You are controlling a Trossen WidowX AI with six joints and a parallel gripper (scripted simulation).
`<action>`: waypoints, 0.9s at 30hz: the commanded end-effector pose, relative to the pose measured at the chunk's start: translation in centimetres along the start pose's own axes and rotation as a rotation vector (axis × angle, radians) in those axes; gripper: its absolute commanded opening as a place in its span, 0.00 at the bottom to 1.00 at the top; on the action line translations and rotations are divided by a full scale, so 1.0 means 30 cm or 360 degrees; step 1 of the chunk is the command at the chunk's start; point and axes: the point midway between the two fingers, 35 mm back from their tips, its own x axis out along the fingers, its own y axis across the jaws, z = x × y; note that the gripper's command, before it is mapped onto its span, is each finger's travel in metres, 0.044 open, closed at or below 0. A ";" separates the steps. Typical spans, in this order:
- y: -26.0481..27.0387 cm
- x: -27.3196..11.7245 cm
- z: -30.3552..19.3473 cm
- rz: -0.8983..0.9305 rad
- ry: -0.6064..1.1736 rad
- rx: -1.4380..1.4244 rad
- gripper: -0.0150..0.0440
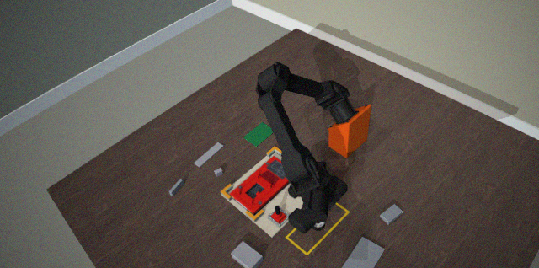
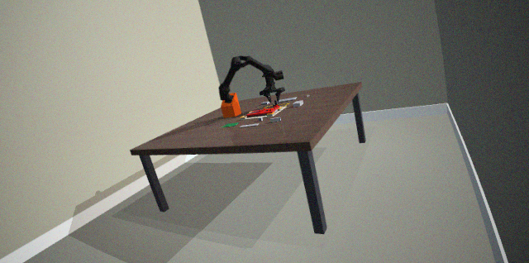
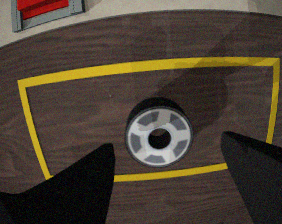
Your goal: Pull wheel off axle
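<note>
The wheel (image 3: 179, 136) (image 1: 320, 225), black with a pale spoked face, lies face up inside the yellow marked area (image 3: 142, 67) (image 1: 328, 233), near its lower line in the wrist view. My gripper (image 3: 169, 145) (image 2: 274, 103) is open, with one finger on each side of the wheel and a visible gap at both sides. The fingertips are low, close to the table. The upright axle (image 1: 277, 210) stands bare on its red base (image 1: 278, 217) (image 3: 42, 10). In the top view the arm hides the fingers and most of the wheel.
The pale board (image 1: 273, 231) with a red panel (image 1: 242, 192) lies beside the marked area. Grey blocks (image 1: 247, 254) (image 1: 391, 214) (image 1: 364, 254) lie around it. A green plate (image 1: 258, 134) and more grey pieces (image 1: 209, 154) (image 1: 176, 187) lie beyond the board. The orange arm base (image 1: 358, 133) stands behind.
</note>
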 end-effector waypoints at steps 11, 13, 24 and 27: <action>-0.107 -0.191 0.035 0.0027 0.0013 -0.0037 1.00; -0.158 -0.224 0.057 0.0023 0.0015 -0.0033 1.00; -0.270 -0.282 0.110 0.0016 0.0016 0.0002 1.00; -0.270 -0.282 0.110 0.0016 0.0016 0.0002 1.00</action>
